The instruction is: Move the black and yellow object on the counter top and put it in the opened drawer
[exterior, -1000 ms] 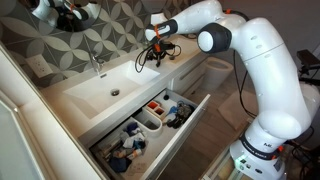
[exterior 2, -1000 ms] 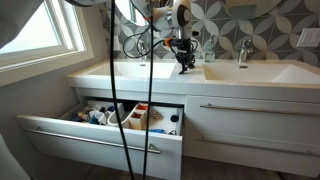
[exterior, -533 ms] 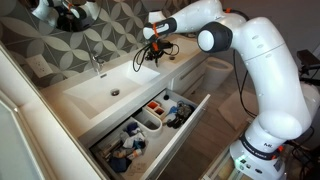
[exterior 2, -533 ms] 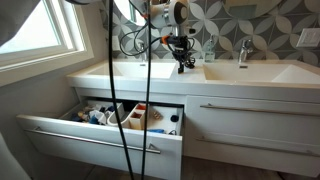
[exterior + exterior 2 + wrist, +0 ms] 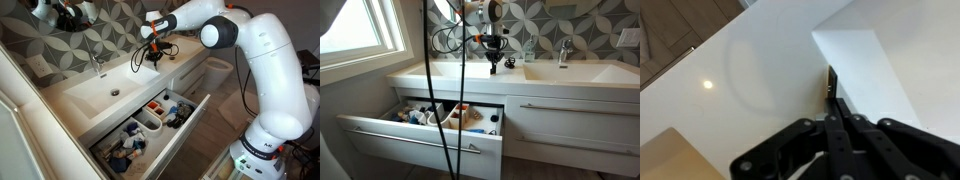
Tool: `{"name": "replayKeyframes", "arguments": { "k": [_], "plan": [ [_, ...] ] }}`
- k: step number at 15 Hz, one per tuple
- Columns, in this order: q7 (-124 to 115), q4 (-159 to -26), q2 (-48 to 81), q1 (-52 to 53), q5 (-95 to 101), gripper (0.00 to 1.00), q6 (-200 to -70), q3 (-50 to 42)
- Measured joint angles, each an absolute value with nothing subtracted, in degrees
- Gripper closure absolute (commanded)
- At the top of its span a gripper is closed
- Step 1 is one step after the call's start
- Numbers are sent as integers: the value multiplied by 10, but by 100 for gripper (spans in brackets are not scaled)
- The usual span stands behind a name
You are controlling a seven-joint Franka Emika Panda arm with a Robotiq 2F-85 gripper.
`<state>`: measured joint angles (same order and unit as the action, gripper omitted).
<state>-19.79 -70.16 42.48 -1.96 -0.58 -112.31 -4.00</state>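
Observation:
My gripper (image 5: 150,48) hangs above the white counter top (image 5: 185,62), to the right of the basin (image 5: 108,88). It is shut on the black and yellow object (image 5: 147,58). In an exterior view the gripper (image 5: 496,55) holds the object (image 5: 495,65) just clear of the counter top (image 5: 450,72). In the wrist view the fingertips (image 5: 832,102) are pressed together with a thin dark sliver of the object (image 5: 829,86) beyond them. The drawer (image 5: 185,125) stands open below, full of clutter, and shows in both exterior views (image 5: 415,135).
A chrome tap (image 5: 96,60) stands behind the basin and shows in both exterior views (image 5: 563,50). A black cable (image 5: 460,110) hangs in front of the drawer. A closed cabinet front (image 5: 575,115) is beside the drawer. The robot's base (image 5: 262,150) stands on a raised frame.
My gripper has closed on the object, and drifted slightly sideways along the counter.

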Motion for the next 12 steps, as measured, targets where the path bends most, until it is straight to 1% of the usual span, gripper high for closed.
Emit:
{"name": "replayKeyframes", "arguments": {
  "k": [5,12],
  "plan": [
    [-161,-806,367,9,6,99,-1139,-38],
    [-159,-969,320,63,45,99,-1350,-38]
  ]
}}
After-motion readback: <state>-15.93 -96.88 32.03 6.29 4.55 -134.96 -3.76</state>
